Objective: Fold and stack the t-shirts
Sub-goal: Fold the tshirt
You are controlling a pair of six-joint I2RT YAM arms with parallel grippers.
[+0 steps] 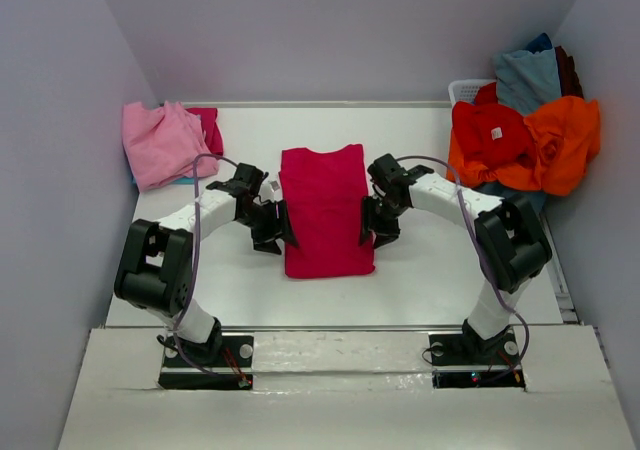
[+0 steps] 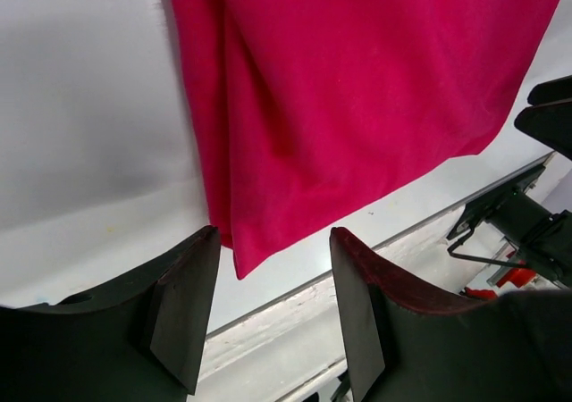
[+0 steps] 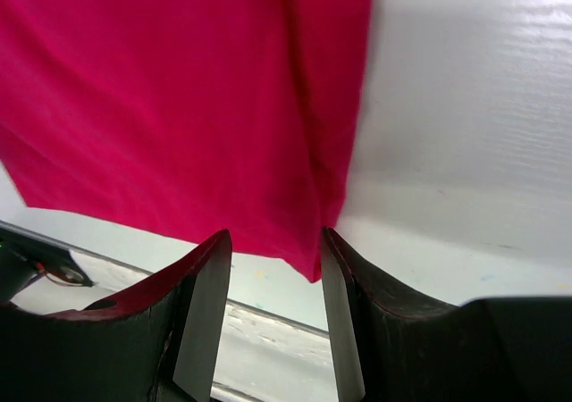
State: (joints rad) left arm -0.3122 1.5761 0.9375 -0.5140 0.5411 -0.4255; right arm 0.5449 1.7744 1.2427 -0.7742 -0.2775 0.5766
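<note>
Between the left jaws, which stand apart with nothing pinched, the near hem corner of the crimson t-shirt comes to a point just beyond the dark fingers. The right jaws mirror this: they are apart too, their fingers framing the opposite hem corner, though rather more narrowly. Whether either pair touches the cloth cannot be told from the wrist views. Seen from above, the shirt lies flat at the middle of the worktop as a long strip, sides turned in, collar at the far end and hem at the near end. The step in hand looks like the crosswise fold, hem to collar. That calls for both jaws to close on all layers at their corners, then lift and carry the hem away from the bases together, level, so the strip does not skew or spill open. The left arm and right arm each rise from the near edge, elbows thrown outward, forearms angled inward and wrists tipped down at the shirt's two flanks. Further out, a light pink tee sits folded at the far left beside another magenta one. At the far right, orange, red and grey-blue tees are heaped on a white basket, waiting their turn.
</note>
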